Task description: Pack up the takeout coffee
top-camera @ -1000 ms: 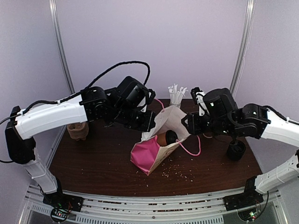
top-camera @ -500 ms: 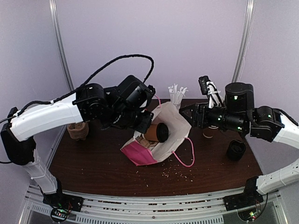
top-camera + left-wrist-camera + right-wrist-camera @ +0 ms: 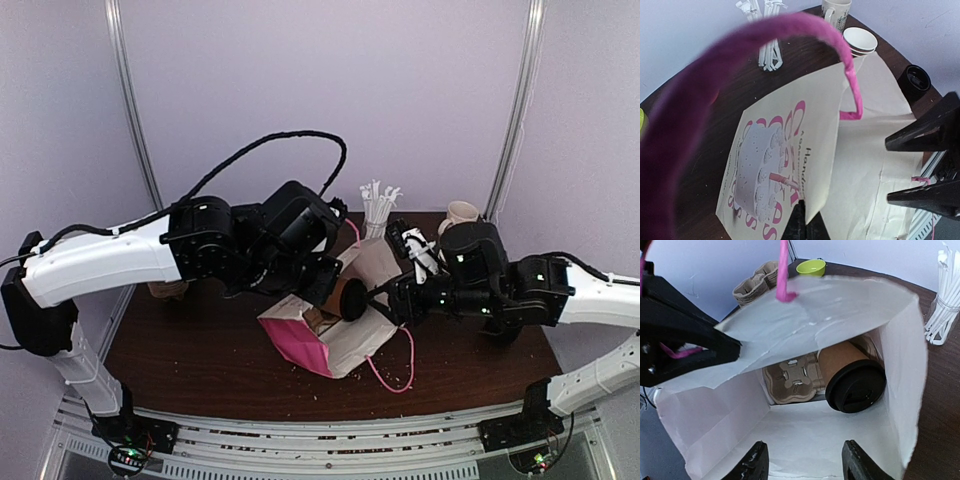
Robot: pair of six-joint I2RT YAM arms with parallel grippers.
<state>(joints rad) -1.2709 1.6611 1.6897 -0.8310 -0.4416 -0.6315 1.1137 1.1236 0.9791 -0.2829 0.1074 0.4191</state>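
The takeout coffee, a brown paper cup with a black lid, lies on its side deep inside a white paper bag, next to a cardboard cup carrier. From above, the cup shows in the bag's mouth. My left gripper is shut on the bag's upper edge and holds the mouth up; the pink handle loops over it. At the bag's mouth my right gripper stands open and empty, short of the cup.
White wrapped straws and a cream mug stand at the back. A stack of paper cups and black lids sit at the right. A green cup and spare carriers lie at the left.
The right gripper pulled back from the bag, then returned to its mouth, open and empty. The left arm kept hold of the bag's edge. The cup stays inside.
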